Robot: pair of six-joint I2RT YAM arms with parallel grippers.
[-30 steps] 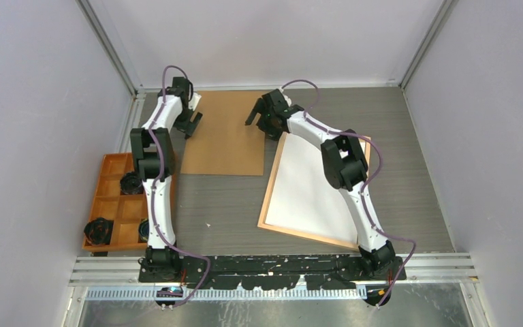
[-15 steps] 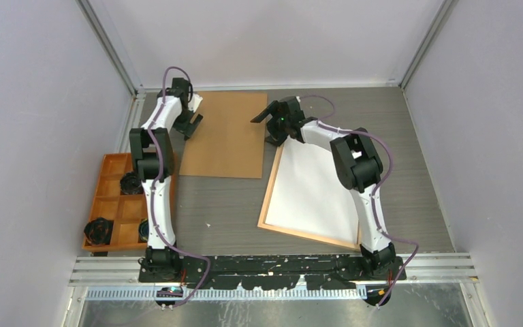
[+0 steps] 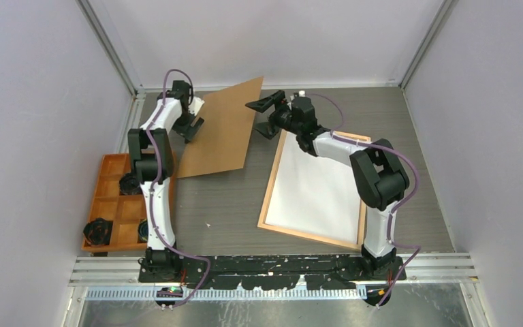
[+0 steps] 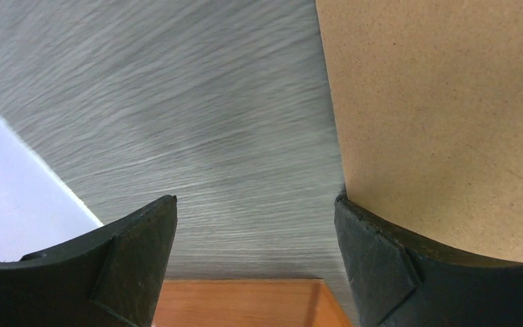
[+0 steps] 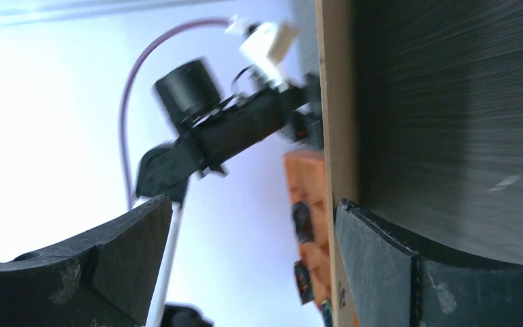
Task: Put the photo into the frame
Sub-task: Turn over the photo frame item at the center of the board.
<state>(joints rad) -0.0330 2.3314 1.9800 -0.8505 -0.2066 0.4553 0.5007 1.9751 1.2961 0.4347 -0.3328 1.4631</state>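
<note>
The right gripper (image 5: 253,203) is spread wide, and the thin edge of the brown board (image 3: 221,129) runs between its fingers, close against one of them and clear of the other. The left gripper (image 4: 255,201) is also spread wide at the board's opposite edge, with one finger touching that edge and nothing pinched. The board stands tipped up off the table (image 3: 231,204), its far right corner highest. The photo (image 3: 313,187) lies white side up inside the frame (image 3: 267,194), just to the right of the board, so the picture seems to be seated and the board looks like the next piece to go on. To do that well, each gripper should close squarely over its edge before lifting. The two arms should then carry the board across level and lower it without nudging the photo out of line.
</note>
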